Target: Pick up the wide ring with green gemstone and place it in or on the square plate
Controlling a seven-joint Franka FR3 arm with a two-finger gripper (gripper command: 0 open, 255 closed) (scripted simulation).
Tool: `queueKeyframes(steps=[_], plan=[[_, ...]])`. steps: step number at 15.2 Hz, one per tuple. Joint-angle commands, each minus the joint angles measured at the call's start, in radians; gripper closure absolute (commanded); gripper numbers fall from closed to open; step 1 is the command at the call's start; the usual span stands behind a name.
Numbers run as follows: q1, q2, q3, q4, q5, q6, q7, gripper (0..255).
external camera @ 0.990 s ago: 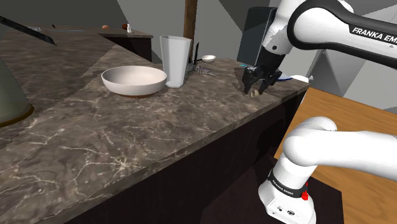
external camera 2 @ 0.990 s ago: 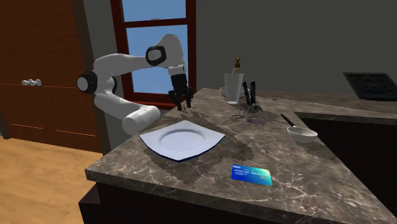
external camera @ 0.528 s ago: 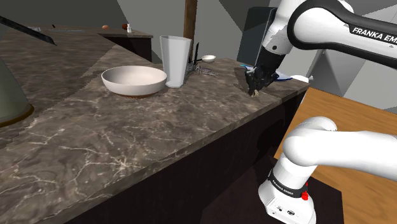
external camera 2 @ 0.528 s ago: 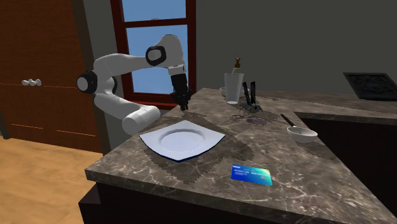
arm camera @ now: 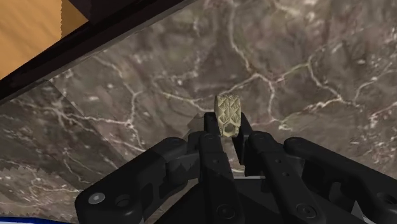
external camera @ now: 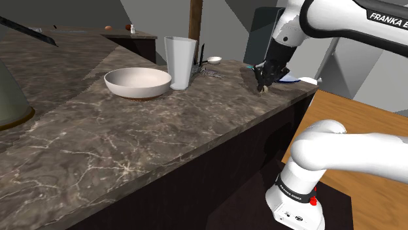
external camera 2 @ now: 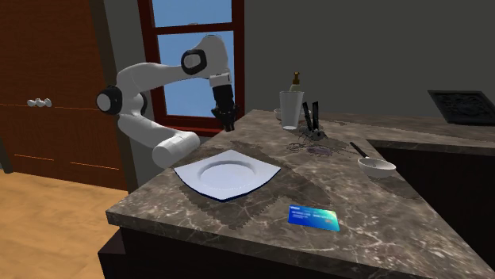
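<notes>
The gripper (arm camera: 226, 135) has squeezed the ring (arm camera: 228, 113) tight and lifted it off the counter (arm camera: 305, 76), ready for the plate (external camera 2: 190, 171).

ring (arm camera: 228, 114): tan lattice | counter (external camera 2: 381, 230): dark, white-veined | plate (external camera 2: 190, 174): white | card (external camera 2: 314, 217): blue

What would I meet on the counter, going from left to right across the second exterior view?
square plate → blue card → small white bowl. I leave out the tall cup, because it overlaps the card sideways.
</notes>
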Motion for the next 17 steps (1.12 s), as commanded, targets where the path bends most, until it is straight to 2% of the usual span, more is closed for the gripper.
queueKeyframes(steps=[1,13,17], plan=[[-0.002,0.015,-0.002,0.034,-0.002,-0.019,-0.002,255],[-0.014,0.107,-0.011,0.23,-0.013,-0.123,-0.01,255],[-0.031,0.16,-0.105,0.242,-0.083,-0.078,-0.092,255]])
